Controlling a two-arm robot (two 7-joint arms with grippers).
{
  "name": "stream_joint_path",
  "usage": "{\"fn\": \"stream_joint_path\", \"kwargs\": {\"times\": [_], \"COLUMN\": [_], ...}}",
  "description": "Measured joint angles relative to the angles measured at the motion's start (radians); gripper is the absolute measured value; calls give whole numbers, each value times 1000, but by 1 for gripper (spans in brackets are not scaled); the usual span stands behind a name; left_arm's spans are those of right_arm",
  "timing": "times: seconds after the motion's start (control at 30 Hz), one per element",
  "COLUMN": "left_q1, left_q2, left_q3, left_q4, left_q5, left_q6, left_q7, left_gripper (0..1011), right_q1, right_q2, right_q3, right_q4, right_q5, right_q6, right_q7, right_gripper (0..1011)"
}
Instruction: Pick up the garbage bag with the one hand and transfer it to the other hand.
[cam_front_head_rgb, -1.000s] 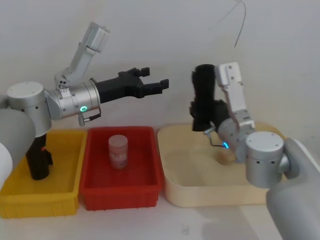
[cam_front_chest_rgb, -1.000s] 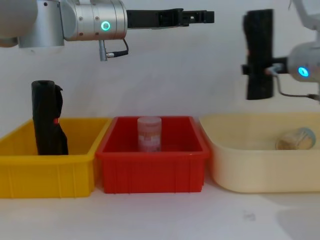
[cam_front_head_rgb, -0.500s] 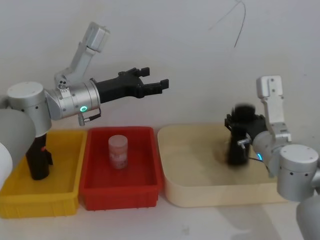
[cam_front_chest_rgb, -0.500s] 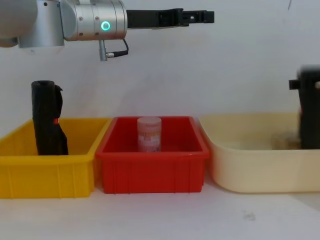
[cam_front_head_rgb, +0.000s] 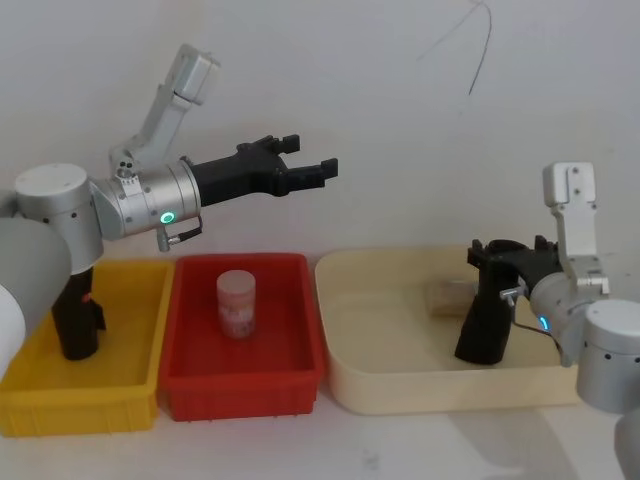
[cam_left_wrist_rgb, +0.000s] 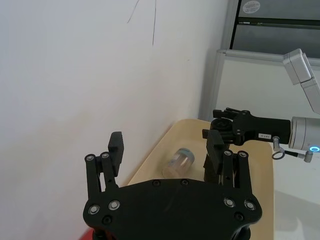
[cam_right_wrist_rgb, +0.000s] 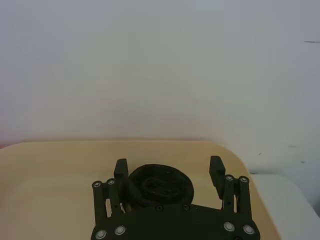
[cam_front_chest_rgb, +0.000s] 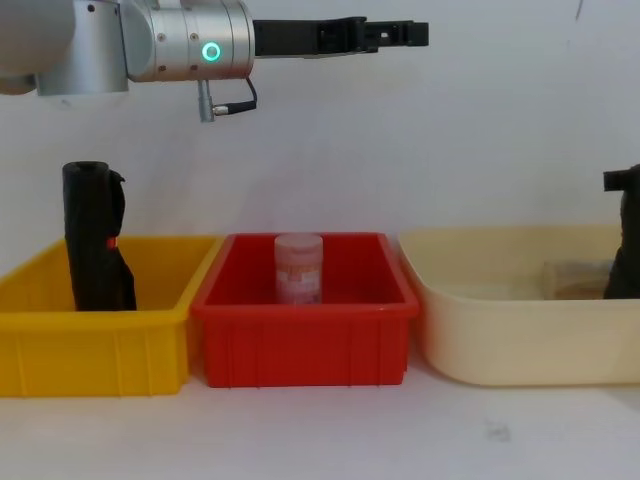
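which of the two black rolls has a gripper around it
The garbage bag standing in the cream tray, between the right gripper's fingers. The other black roll stands alone in the yellow bin.

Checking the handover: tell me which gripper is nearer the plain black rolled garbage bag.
Right. The right gripper is at the garbage bag, fingers open around its top, in the cream tray. The left gripper hangs open high above the red bin.

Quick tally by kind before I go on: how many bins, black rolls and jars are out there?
Bins: 3 (yellow bin, red bin, cream bin)
Black rolls: 2 (garbage bag standing in the cream bin, at the right gripper; marked roll in the yellow bin)
Jars: 2 (pink jar in the red bin; clear jar lying in the cream bin)
Total: 7
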Motion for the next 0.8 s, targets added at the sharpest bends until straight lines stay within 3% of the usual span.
{"fn": "stream_joint_path", "kwargs": {"times": [0.8], "left_q1": [0], "left_q2": [0], "left_q3": [0], "left_q4": [0], "left_q5": [0], "left_q6": [0], "left_q7": [0], "left_gripper": [1000], "right_q1": [-12], "right_q2": [7], "right_q3": [15], "right_q4": [-10], "right_q5": [4], "right_q6": [8], "right_q7": [-5], "right_gripper": [1000]}}
